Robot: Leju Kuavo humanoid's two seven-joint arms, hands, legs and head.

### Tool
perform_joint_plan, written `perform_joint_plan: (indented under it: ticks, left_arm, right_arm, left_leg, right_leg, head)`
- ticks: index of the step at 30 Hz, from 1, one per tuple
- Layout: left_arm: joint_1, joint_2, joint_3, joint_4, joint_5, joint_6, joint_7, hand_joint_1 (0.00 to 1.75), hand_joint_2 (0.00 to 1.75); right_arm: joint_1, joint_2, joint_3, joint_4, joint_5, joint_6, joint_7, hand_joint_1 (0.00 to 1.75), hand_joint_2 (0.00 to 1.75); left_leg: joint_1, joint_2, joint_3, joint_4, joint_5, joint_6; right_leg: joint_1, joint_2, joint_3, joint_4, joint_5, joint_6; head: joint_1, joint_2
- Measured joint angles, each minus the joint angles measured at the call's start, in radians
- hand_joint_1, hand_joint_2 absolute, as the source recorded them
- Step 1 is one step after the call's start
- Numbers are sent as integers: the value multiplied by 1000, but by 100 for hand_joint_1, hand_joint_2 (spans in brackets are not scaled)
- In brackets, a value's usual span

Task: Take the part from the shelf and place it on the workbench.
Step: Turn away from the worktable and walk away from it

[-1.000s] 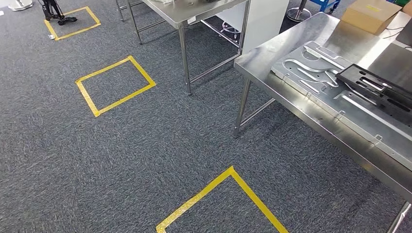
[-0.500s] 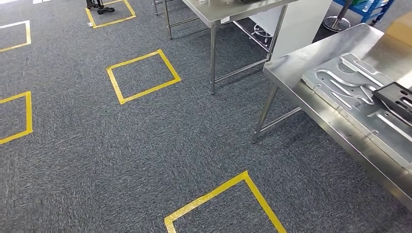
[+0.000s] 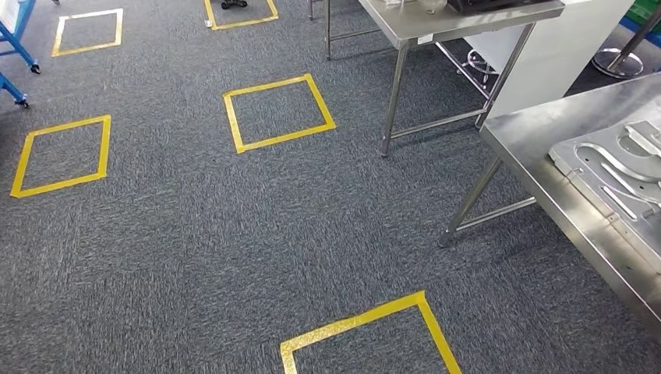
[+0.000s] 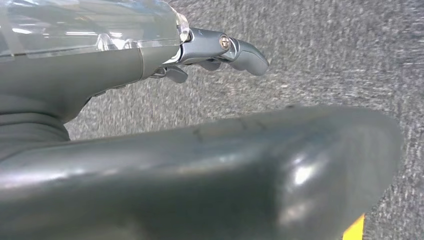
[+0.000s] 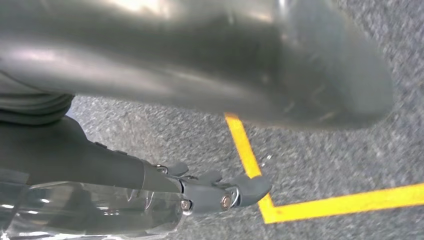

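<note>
The flat silver metal plate with raised curved channels (image 3: 616,167) lies on the stainless steel surface (image 3: 546,148), at that surface's far right side, where the head view's edge cuts it off. Whether this plate is the part named in the task cannot be told. The surface stands on slim steel legs on the grey-blue carpet floor (image 3: 195,249).

Beyond the surface stands a second steel table (image 3: 436,19), and just beside that table's right end is a white panel (image 3: 557,54). Yellow tape squares mark the carpet: one (image 3: 278,111) to the left of the second table, another (image 3: 61,154) farther left, and the corner of one (image 3: 366,331) on the near side of the surface. A blue wheeled frame (image 3: 14,39) stands well apart from the surface, at the far left.

The left hand (image 4: 200,50) hangs over the carpet with its fingers (image 4: 245,50) stretched out and nothing between them. The right hand (image 5: 200,190) hangs the same way, fingers (image 5: 247,187) extended and holding nothing, above a yellow tape corner (image 5: 267,210).
</note>
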Motion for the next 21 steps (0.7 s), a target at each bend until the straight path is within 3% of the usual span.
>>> perform_joint_plan:
  ticks: [1,3,5,7,8,9,12,14,16,17,19,21]
  left_arm:
    - [1,0,0,0,0,1,-3,0,0]
    - [2,-2,0,0,0,4,-7,0,0]
    - [-2,-4,0,1,1,7,-8,0,0]
    - [-6,-4,0,1,1,10,-6,0,0]
    - [-6,-4,0,1,1,12,-3,0,0]
    - [-5,-4,0,1,1,14,0,0,0]
    - [-6,-4,0,1,1,22,5,0,0]
    - [-8,-4,0,1,1,26,6,0,0]
    - [-6,-4,0,1,2,29,4,0,0]
    - [-5,-3,0,1,2,31,2,0,0]
    - [-5,-3,0,1,2,35,-4,0,0]
    - [-6,-3,0,1,1,39,-8,0,0]
  right_arm:
    - [1,-2,-2,0,-3,1,0,0,0]
    - [7,-9,-4,0,-9,6,5,0,0]
    - [15,-16,-7,0,-12,15,13,0,0]
    - [22,-24,-12,0,-14,22,21,0,0]
    - [24,-27,-14,0,-15,25,25,0,0]
    - [25,-30,-17,0,-15,27,29,0,0]
    - [25,-35,-22,0,-15,27,40,0,0]
    - [24,-37,-26,0,-15,27,48,0,0]
    - [20,-37,-28,0,-13,27,54,0,0]
    - [18,-37,-28,0,-12,27,57,0,0]
    - [19,-38,-29,0,-7,27,63,0,0]
    - [25,-39,-29,0,2,26,68,0,0]
  left_leg:
    - [2,-6,-2,-1,0,-5]
    - [2,26,-16,29,-20,-14]
    - [3,81,-67,137,-79,-22]
    - [9,101,-132,264,-131,-30]
    - [11,104,-146,291,-132,-33]
    - [14,107,-137,275,-113,-35]
    - [15,149,-32,73,-18,-33]
    - [8,167,0,7,-3,-22]
    - [3,149,-1,4,-3,-7]
    - [4,141,0,0,-1,-1]
    - [7,124,4,-8,5,13]
    - [4,105,3,-9,6,20]
  right_leg:
    - [0,-12,2,-3,2,-6]
    - [-3,-36,10,-14,5,-20]
    - [-1,-63,15,-20,5,-30]
    - [2,-90,16,-20,1,-32]
    - [3,-102,17,-20,-1,-31]
    - [3,-114,20,-19,-3,-29]
    - [5,-145,35,-19,-15,-16]
    - [8,-160,42,-19,-21,-4]
    - [7,-172,47,-21,-23,9]
    - [5,-165,49,-18,-28,15]
    - [1,-122,27,32,-65,23]
    - [2,-80,-40,162,-129,22]
  head:
    - [0,0]
    - [-2,0]
    - [-5,0]
    - [-6,0]
    - [-6,0]
    - [-6,0]
    - [-6,0]
    - [-4,0]
    - [-4,0]
    - [-3,0]
    - [-2,0]
    - [-1,0]
